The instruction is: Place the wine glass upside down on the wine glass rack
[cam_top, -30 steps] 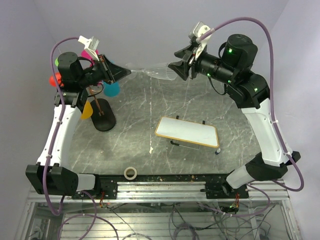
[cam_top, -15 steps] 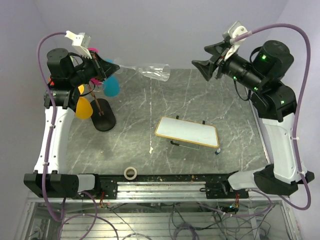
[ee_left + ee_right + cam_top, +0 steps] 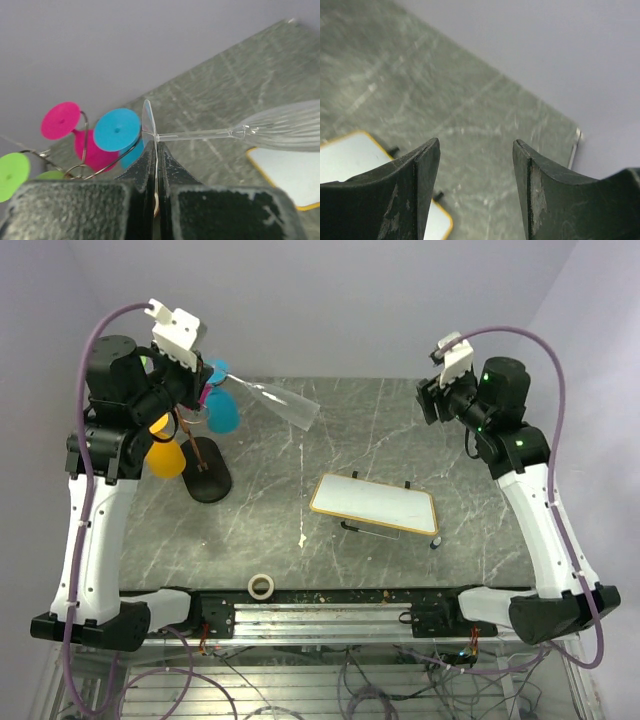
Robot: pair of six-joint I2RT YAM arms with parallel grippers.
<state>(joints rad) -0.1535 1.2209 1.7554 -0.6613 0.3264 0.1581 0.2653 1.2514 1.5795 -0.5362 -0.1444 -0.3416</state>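
Observation:
A clear wine glass (image 3: 290,406) hangs in the air at the back left, lying almost level with its bowl sloping down to the right. My left gripper (image 3: 207,382) is shut on the rim of its foot (image 3: 148,119), and the stem and ribbed bowl (image 3: 285,131) reach off to the right. The wine glass rack (image 3: 210,483) stands just below and left of that grip, and its wire arms (image 3: 85,131) carry pink (image 3: 61,120), blue (image 3: 116,130) and green (image 3: 11,170) glasses. My right gripper (image 3: 430,402) is open and empty at the back right, far from the glass; the right wrist view shows only table between its jaws (image 3: 476,145).
A white board with a yellow rim (image 3: 375,503) lies mid-table on small black feet. A roll of tape (image 3: 261,586) sits near the front edge. A yellow glass (image 3: 165,456) hangs low on the rack's left side. The back wall is close behind both grippers.
The right gripper has come off the glass's bowl, opened wider and drawn back to the right. The left arm has risen, and the glass now slopes bowl-down beside the rack.

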